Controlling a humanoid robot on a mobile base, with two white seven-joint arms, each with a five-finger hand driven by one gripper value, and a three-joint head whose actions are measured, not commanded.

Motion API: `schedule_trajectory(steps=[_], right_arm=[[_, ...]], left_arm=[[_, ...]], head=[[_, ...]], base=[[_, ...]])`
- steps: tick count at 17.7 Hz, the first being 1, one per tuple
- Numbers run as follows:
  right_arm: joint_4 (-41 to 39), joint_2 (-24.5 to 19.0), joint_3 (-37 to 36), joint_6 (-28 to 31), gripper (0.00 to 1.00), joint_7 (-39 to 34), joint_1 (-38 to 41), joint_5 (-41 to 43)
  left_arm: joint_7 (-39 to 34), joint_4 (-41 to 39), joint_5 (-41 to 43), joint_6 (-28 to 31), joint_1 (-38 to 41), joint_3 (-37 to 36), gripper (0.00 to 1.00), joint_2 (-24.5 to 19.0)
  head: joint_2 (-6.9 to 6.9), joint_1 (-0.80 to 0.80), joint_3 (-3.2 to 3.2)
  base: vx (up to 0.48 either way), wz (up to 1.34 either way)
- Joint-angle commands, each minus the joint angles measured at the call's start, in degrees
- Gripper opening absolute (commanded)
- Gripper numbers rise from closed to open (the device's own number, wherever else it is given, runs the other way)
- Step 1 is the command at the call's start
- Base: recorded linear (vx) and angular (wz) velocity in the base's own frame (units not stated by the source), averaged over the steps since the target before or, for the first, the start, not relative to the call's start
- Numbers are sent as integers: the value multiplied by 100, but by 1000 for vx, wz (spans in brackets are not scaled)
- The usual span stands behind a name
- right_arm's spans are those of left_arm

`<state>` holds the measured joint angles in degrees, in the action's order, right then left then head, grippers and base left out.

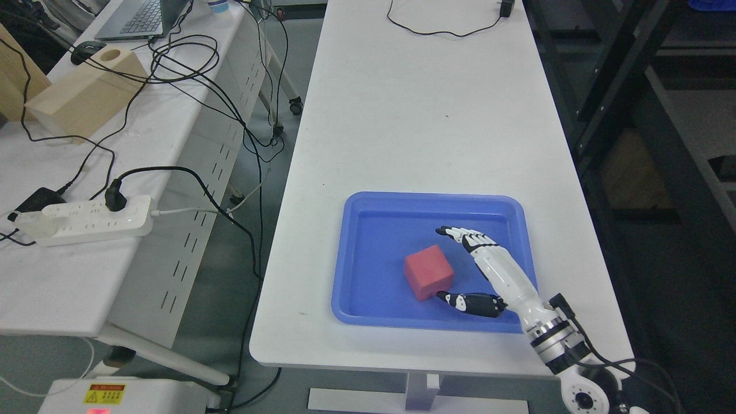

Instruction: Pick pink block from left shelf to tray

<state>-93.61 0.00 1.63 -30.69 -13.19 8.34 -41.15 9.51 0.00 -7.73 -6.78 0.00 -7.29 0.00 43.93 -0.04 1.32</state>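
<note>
A pink-red block (428, 271) rests inside the blue tray (368, 210) on the white table, towards the tray's front middle. My right hand (445, 264) reaches in from the lower right and hovers just right of the block. Its fingers (468, 237) are stretched out behind the block and its thumb (468, 303) lies in front of it. The hand is open and the block sits apart from it. No left arm shows.
The white table (414, 115) runs away from me, with a black cable (443, 29) at its far end. To the left stands another table with a power strip (86, 221), tangled cables, a wooden box (86, 98) and a laptop (141, 17). Dark shelving (661, 115) rises on the right.
</note>
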Motion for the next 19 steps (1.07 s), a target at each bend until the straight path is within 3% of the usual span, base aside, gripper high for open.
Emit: schedule_trajectory(steps=[1, 6, 8, 19], right_arm=[[-8, 100, -513, 20, 92, 45, 27, 2091], [-8, 100, -1059, -33, 94, 142, 27, 3383], [-8, 100, -1121, -77, 99, 115, 27, 3491], [-8, 100, -1235, -332, 99, 133, 18, 4308]], left_arm=[[-1, -100, 0, 1, 114, 0, 100, -100], [-1, -100, 0, 1, 114, 0, 100, -100], [-1, -100, 0, 1, 114, 0, 100, -100], [-1, -100, 0, 1, 114, 0, 100, -100]], head=[[0, 0, 0], [0, 0, 0], [0, 0, 0], [0, 0, 0]], base=[[0, 0], [0, 0], [0, 0], [-11, 0]])
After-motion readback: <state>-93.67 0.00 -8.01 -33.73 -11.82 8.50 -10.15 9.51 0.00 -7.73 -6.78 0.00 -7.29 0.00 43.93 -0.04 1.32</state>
